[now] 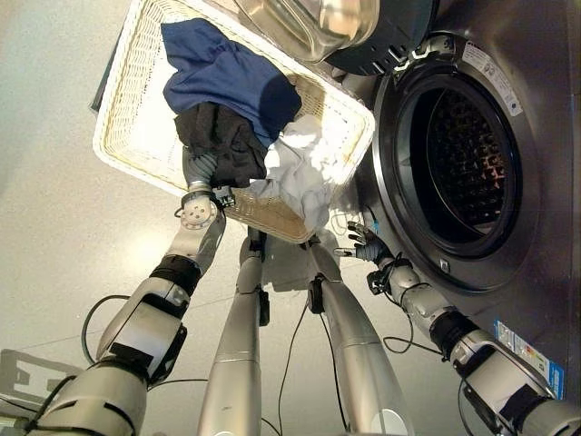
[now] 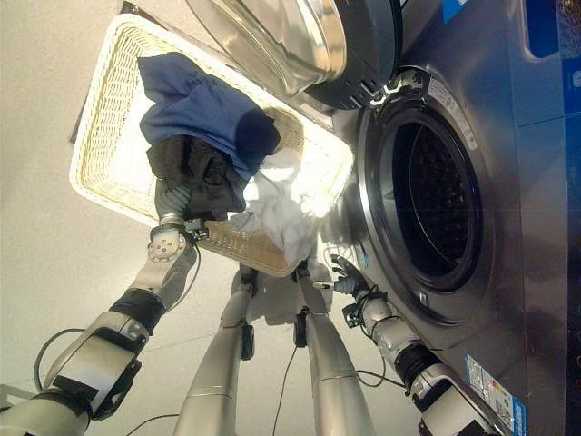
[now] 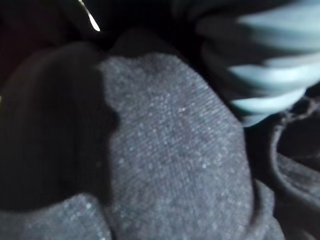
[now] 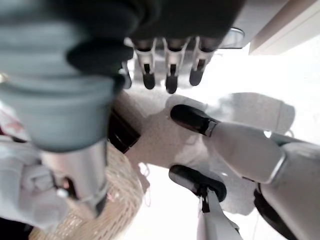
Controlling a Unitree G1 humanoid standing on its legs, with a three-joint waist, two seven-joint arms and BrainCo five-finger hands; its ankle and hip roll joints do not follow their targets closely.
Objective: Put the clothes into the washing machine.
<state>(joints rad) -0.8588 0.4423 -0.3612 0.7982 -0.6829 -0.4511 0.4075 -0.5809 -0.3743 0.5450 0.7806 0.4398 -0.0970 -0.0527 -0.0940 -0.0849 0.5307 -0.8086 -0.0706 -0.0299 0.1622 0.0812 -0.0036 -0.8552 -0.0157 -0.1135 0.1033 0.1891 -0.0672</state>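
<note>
A cream woven basket (image 1: 136, 127) holds a navy garment (image 1: 227, 77), a black garment (image 1: 222, 141) and a white cloth (image 1: 304, 177); the washing machine (image 1: 536, 227) is silver-grey.

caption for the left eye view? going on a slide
Left hand buried in the black garment in the wicker basket; right hand open beside the open washing machine.

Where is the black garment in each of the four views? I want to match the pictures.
Left eye view: black garment in the basket, under the blue cloth, left of centre.
Right eye view: same place, left of centre.
Left wrist view: dark knit cloth across the middle.
Right wrist view: I cannot pick it out.
Shared landmark: the basket.
</note>
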